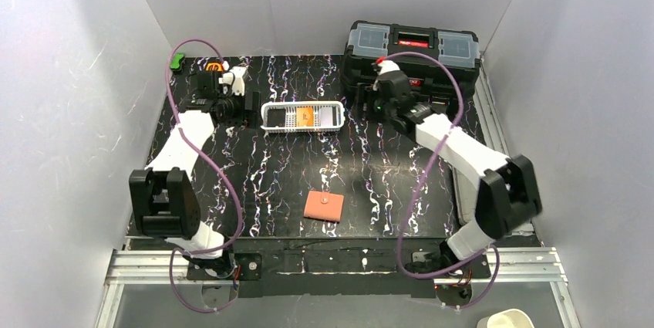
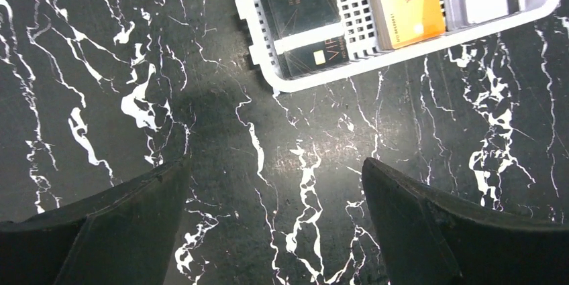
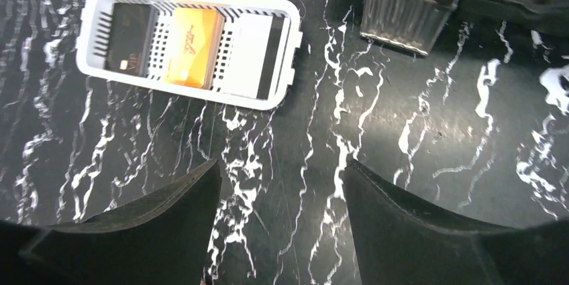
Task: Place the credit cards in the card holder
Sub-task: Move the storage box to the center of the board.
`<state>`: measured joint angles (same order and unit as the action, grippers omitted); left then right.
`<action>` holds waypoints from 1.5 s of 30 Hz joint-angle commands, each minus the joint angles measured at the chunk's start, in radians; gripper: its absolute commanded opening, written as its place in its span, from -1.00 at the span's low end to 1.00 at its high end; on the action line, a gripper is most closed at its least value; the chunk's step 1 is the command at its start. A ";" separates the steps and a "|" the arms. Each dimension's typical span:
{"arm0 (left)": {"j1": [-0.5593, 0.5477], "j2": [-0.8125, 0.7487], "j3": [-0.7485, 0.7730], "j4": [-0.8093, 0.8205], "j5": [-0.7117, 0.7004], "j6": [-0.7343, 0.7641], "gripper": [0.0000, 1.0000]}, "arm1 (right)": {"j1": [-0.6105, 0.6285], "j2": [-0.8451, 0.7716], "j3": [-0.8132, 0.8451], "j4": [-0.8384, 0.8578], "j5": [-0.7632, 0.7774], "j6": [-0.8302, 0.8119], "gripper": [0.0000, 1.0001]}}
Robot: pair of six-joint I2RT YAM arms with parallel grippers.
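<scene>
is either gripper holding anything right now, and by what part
Nothing is held. The left gripper and right gripper both stand open above the black marbled tabletop; the flat plastic credit cards lie in the white slotted plastic basket.

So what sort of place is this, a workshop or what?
Most likely a robotics lab test cell: plain white panels wall in a marbled black table, two robot arms are bolted to a metal rail at its near edge, and a toolbox sits behind.
</scene>
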<state>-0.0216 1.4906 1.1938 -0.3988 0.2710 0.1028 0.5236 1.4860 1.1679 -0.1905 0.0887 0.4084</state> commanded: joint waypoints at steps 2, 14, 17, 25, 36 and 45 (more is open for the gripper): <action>0.003 0.060 0.095 -0.137 -0.016 0.007 0.99 | 0.043 0.216 0.202 -0.086 0.072 -0.023 0.47; 0.004 0.011 0.061 -0.194 0.000 0.119 0.99 | 0.044 0.490 0.428 -0.082 0.030 -0.034 0.34; 0.004 0.007 0.058 -0.178 -0.041 0.125 0.99 | 0.044 0.537 0.459 -0.076 0.029 -0.034 0.26; 0.003 -0.015 0.077 -0.179 -0.061 0.126 0.89 | 0.044 0.601 0.495 -0.079 0.013 -0.016 0.07; 0.003 -0.032 0.072 -0.179 -0.098 0.138 0.88 | 0.044 0.605 0.436 -0.058 -0.006 0.010 -0.07; 0.003 -0.040 0.055 -0.178 -0.100 0.141 0.87 | 0.044 0.598 0.394 -0.048 0.000 0.041 -0.14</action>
<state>-0.0216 1.5017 1.2461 -0.5545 0.1757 0.2356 0.5671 2.0945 1.5845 -0.2699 0.0906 0.4232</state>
